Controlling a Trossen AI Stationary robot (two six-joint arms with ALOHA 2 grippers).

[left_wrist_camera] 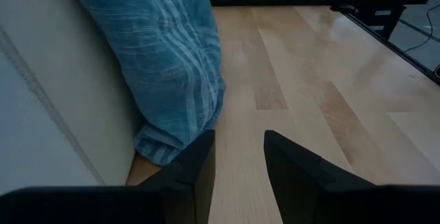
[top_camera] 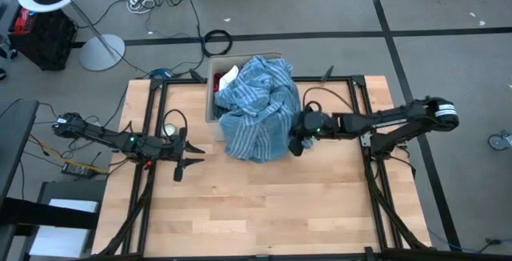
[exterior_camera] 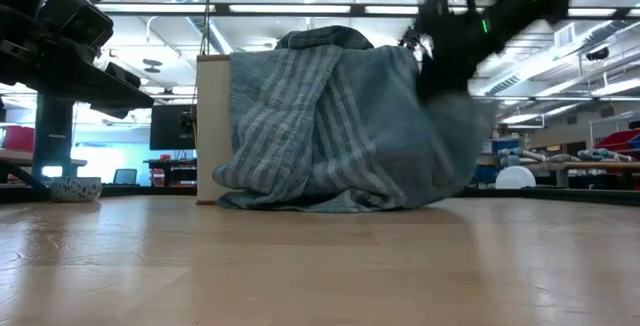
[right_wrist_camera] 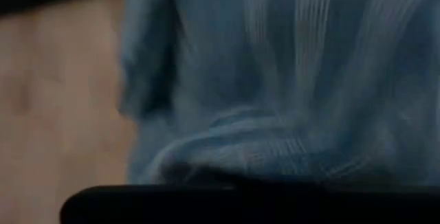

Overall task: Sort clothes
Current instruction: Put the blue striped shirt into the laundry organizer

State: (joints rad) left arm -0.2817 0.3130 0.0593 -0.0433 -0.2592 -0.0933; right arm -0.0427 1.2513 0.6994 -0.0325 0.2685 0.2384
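A blue-white striped shirt (top_camera: 256,109) hangs over a light grey box (top_camera: 213,93) at the table's far middle. Its lower folds (exterior_camera: 330,198) rest on the wood. A white piece (top_camera: 230,75) and a red piece (top_camera: 230,115) show inside the box. My right gripper (top_camera: 296,142) is shut at the shirt's right side, high against the cloth (exterior_camera: 440,61). My left gripper (top_camera: 190,158) waits open at the table's left. Its fingers (left_wrist_camera: 239,152) stand just short of the shirt's hem (left_wrist_camera: 161,148), beside the box wall (left_wrist_camera: 55,100). My right gripper comes at the striped shirt from the table's right, slanting down, and meets its right side (top_camera: 286,133). Folds of cloth (right_wrist_camera: 275,148) bunch right at the gripper, whose own body hides the fingertips. The shirt stays draped over the box, lower edge on the table.
Black frame rails (top_camera: 152,125) run along both sides of the table, with cable loops (top_camera: 172,121) near the left one. A small bowl (exterior_camera: 75,188) stands at the left. Bare wood (top_camera: 264,205) covers the near half.
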